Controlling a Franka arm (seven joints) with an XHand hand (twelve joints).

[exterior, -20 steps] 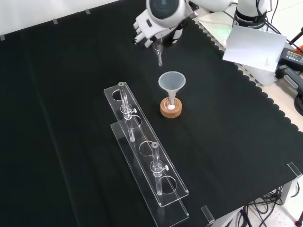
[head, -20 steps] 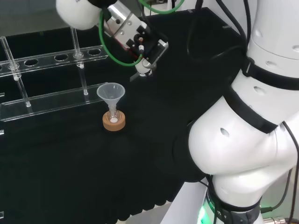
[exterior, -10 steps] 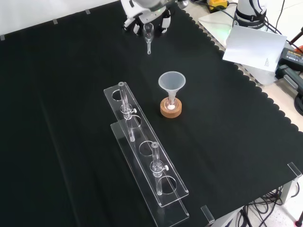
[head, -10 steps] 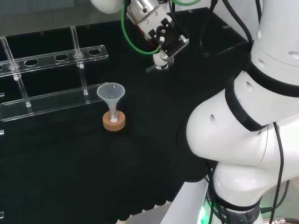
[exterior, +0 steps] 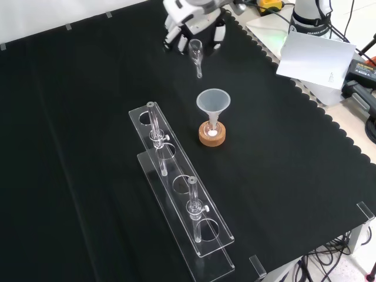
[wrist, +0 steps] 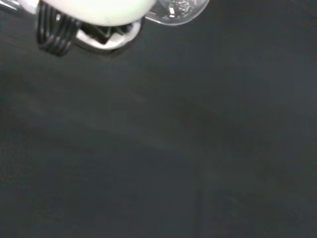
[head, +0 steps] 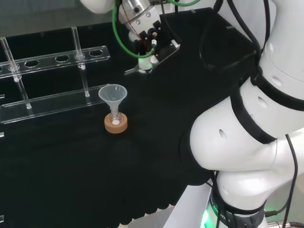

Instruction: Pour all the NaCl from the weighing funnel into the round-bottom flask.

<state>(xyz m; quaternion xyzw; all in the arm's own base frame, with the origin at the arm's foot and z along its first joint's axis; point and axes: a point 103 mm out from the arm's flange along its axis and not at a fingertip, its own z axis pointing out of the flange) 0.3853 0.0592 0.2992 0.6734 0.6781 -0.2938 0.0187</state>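
A small round-bottom flask (exterior: 212,130) stands on a cork ring (exterior: 212,137) mid-cloth, with a clear plastic funnel (exterior: 213,101) in its neck. A little white powder lies in the flask (head: 114,120). The hand (exterior: 196,16) hangs above and beyond it in the front view, shut on the glass weighing funnel (exterior: 196,56), whose stem slants down towards the plastic funnel without reaching it. In the head view the hand (head: 148,34) holds the weighing funnel (head: 138,69) up and to the right of the plastic funnel (head: 112,93). The wrist view shows the weighing funnel's bulb (wrist: 177,10) with a few white grains.
A clear acrylic rack (exterior: 179,194) with two glass tubes stands to the left of the flask in the front view, and behind it in the head view (head: 52,100). A white sheet (exterior: 314,59) lies off the cloth's scalloped edge. The arm's white links (head: 251,133) stand at the head view's right.
The hand swung away from the plastic funnel with the weighing funnel, then came partway back towards it. The flask, plastic funnel and rack have not moved.
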